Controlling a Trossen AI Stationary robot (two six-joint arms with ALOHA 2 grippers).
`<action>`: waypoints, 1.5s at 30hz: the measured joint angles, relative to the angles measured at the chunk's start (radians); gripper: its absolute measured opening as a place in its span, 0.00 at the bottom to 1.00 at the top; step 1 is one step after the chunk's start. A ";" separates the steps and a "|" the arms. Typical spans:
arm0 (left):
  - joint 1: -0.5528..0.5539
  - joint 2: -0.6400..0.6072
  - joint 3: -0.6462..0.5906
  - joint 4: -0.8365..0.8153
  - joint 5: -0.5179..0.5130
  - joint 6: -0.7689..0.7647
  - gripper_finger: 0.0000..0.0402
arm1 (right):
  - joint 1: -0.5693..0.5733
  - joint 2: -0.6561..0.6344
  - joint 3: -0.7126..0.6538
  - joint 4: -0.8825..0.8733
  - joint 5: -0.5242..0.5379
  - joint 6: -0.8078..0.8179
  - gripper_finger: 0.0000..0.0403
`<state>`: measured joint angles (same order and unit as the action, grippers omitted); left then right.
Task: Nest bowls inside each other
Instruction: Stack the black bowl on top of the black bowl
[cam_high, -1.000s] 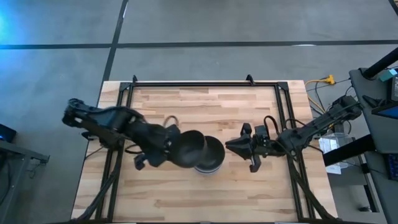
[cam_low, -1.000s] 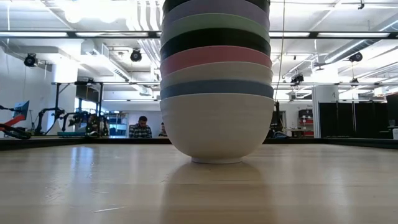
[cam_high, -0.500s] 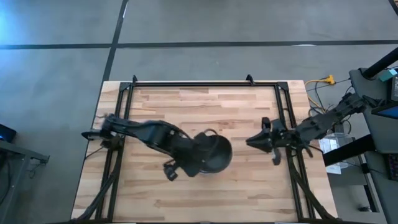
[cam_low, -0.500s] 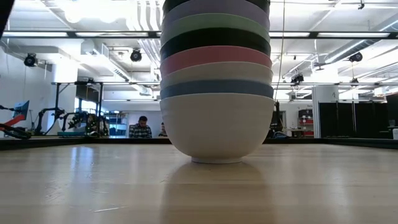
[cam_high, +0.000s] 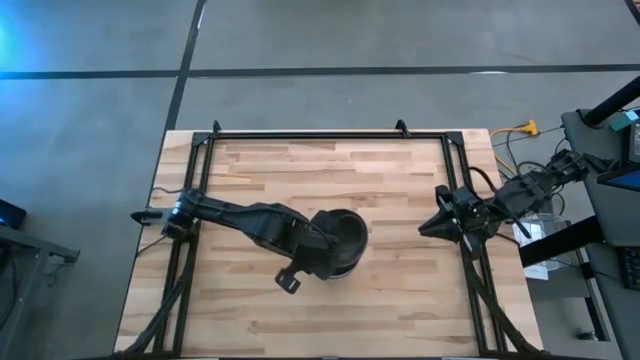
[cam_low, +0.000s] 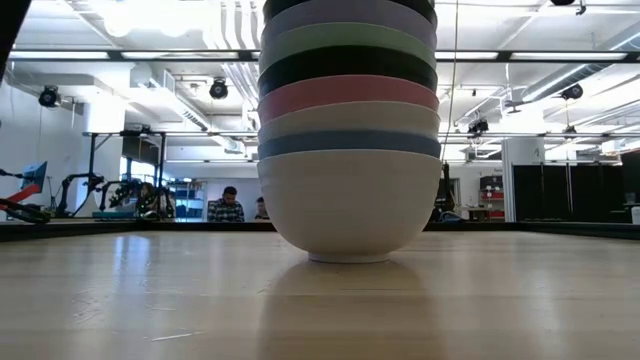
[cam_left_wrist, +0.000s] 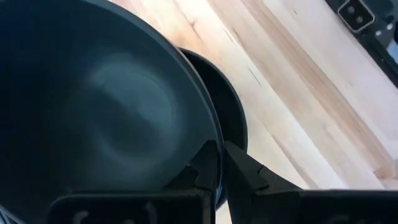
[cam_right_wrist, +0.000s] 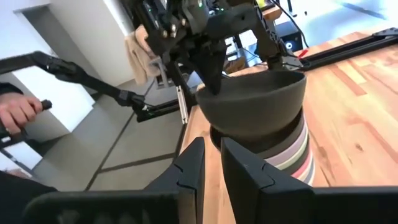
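Left gripper (cam_left_wrist: 217, 171) pinches the rim of a black bowl (cam_right_wrist: 252, 99), fingers pressed together on the thin wall, holding it tilted just above the stack of bowls (cam_low: 348, 130) at mid-surface. The stack sits on the wooden surface (cam_high: 400, 180); its bands read, base upward, white, blue, pale, pink, black, green, lavender. The top of the stack is cut off in the low view.

Right gripper (cam_right_wrist: 208, 168) waits near the surface's right edge, fingers close together, holding nothing.

Handling judgement: bowls look rigid, smooth, light, likely slippery. A rim pinch is the obvious hold; the bowl will want to swing about it. The stack is tall and could topple if nudged sideways.
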<state>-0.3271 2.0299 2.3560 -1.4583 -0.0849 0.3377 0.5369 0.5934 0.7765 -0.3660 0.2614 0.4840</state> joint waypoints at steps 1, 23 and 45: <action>0.000 -0.003 0.002 -0.002 0.000 -0.008 0.00 | 0.000 0.000 0.000 -0.001 -0.003 -0.008 0.12; 0.003 0.064 -0.002 -0.080 0.055 0.007 0.00 | 0.000 0.012 -0.024 0.002 -0.034 0.021 0.12; 0.000 0.058 -0.001 -0.113 -0.004 0.064 0.19 | 0.000 0.043 -0.029 0.006 -0.037 0.050 0.12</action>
<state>-0.3275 2.0880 2.3550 -1.5715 -0.0884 0.4021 0.5371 0.6360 0.7475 -0.3603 0.2243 0.5343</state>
